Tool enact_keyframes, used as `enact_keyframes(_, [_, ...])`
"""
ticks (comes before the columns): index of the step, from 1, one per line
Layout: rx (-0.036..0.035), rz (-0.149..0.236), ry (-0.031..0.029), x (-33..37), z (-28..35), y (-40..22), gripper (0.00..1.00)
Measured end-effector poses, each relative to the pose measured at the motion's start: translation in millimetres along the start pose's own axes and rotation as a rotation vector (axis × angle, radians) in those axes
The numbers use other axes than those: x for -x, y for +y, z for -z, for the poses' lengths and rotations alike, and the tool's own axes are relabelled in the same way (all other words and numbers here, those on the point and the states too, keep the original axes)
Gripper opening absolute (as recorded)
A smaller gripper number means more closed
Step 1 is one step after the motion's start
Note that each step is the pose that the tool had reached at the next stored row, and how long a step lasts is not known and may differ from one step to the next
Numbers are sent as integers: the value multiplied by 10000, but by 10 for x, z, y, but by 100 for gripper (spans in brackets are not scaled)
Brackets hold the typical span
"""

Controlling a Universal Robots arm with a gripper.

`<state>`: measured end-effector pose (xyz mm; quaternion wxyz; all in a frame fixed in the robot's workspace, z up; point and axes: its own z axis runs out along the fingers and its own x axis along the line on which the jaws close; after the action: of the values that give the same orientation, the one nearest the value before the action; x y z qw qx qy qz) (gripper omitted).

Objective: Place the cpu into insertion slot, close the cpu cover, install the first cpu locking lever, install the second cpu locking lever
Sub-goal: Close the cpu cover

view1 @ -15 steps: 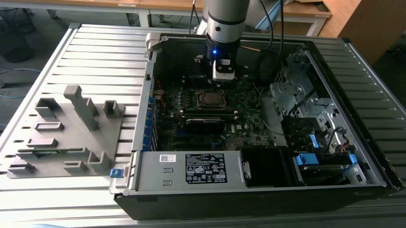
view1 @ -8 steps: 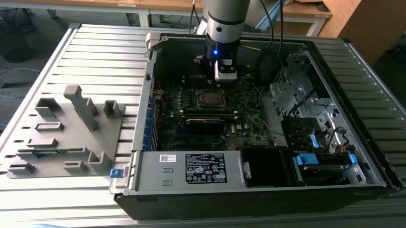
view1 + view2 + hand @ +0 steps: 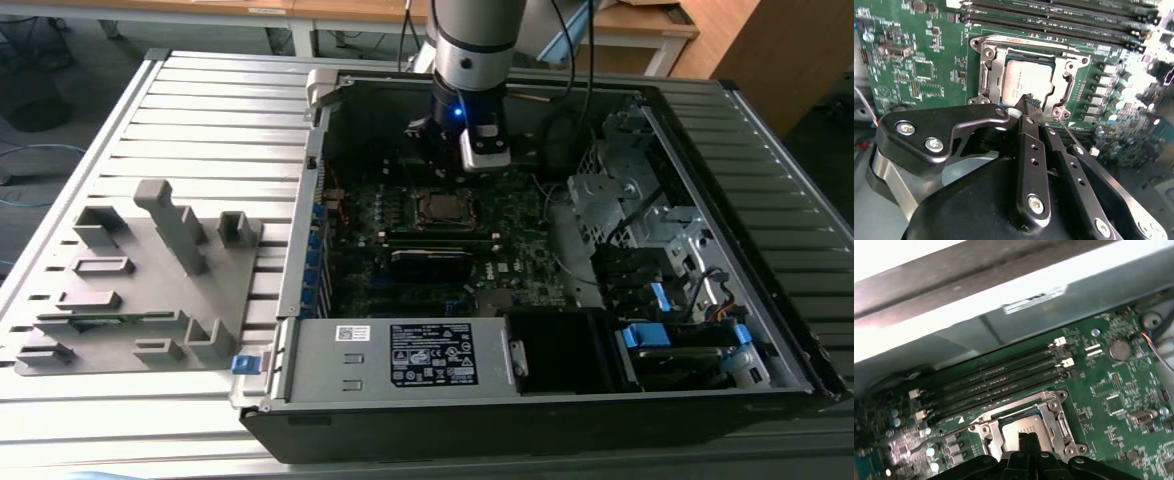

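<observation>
The cpu (image 3: 1026, 80) is laid flat, face up, framed squarely by the cpu cover (image 3: 990, 70). The gripper (image 3: 1030, 102) is squeezed closed, nothing held, right by the cpu's edge.

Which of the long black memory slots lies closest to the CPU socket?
The memory slot running right alongside the cpu cover; the others lie beyond it, toward the case wall.

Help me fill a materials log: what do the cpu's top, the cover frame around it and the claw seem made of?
The small square cpu has a dull silver-grey top with soft sheen: likely plated metal. The thin silver cpu cover frame shows bright glints and bent edges: probably stamped sheet metal. The black claw is matte with silver screws: coated metal or plastic, unclear.
</observation>
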<state>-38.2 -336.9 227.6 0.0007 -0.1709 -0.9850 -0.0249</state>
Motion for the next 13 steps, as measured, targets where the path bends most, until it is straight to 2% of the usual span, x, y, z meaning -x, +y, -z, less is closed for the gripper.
enact_keyframes(10, [-17, 1808, 88, 0, -6, 0, 11])
enact_keyframes(13, [-16, 2282, 92, 0, -10, 0, 11])
